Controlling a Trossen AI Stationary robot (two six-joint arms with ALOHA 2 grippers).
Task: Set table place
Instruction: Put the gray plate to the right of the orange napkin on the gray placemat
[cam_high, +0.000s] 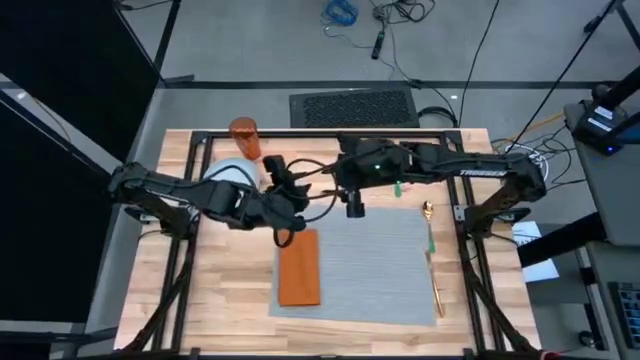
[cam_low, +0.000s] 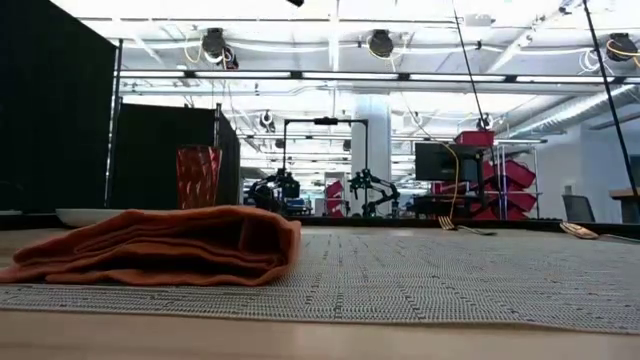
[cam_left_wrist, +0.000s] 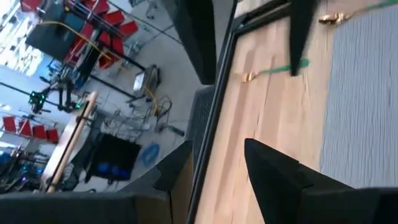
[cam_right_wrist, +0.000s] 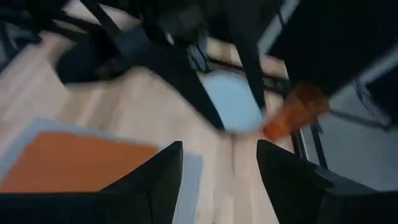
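Two grippers are hanging over the table's far half, neither carrying anything. Right gripper (cam_right_wrist: 219, 171) is showing its fingers spread wide w/ nothing between them, looking down toward the pale-blue plate (cam_right_wrist: 233, 109) and the orange tumbler (cam_right_wrist: 292, 112). Left gripper (cam_left_wrist: 214, 171) is showing its fingers parted too, empty, w/ wood and mat edge beyond them. From above, right gripper (cam_high: 283, 192) is sitting just beside the plate (cam_high: 232, 172) and off the placemat's far-left corner; left gripper (cam_high: 355, 203) is hovering at the mat's far edge, near centre.

Step in hand, by my read: getting the plate onto the grey placemat (cam_high: 375, 265). To do it well: come in low at the rim, pinch the rim firmly, keep it level, lift clear of the tumbler (cam_high: 245, 138) standing right behind it, and set it mid-mat, clear of the napkin. Arms are crowding each other, so one should be giving way.

Count: 1 placemat on the butcher-block table (cam_high: 215, 300). 1 orange napkin (cam_high: 299, 267), folded, lying on the mat's left part. 1 plate, off the mat. 1 tumbler, upright, far-left corner. Cutlery, gold w/ green handles: 2 pieces (cam_high: 431, 250) along the mat's right edge, 1 small piece (cam_left_wrist: 273, 70) on bare wood beyond the mat; can't tell if there are more.
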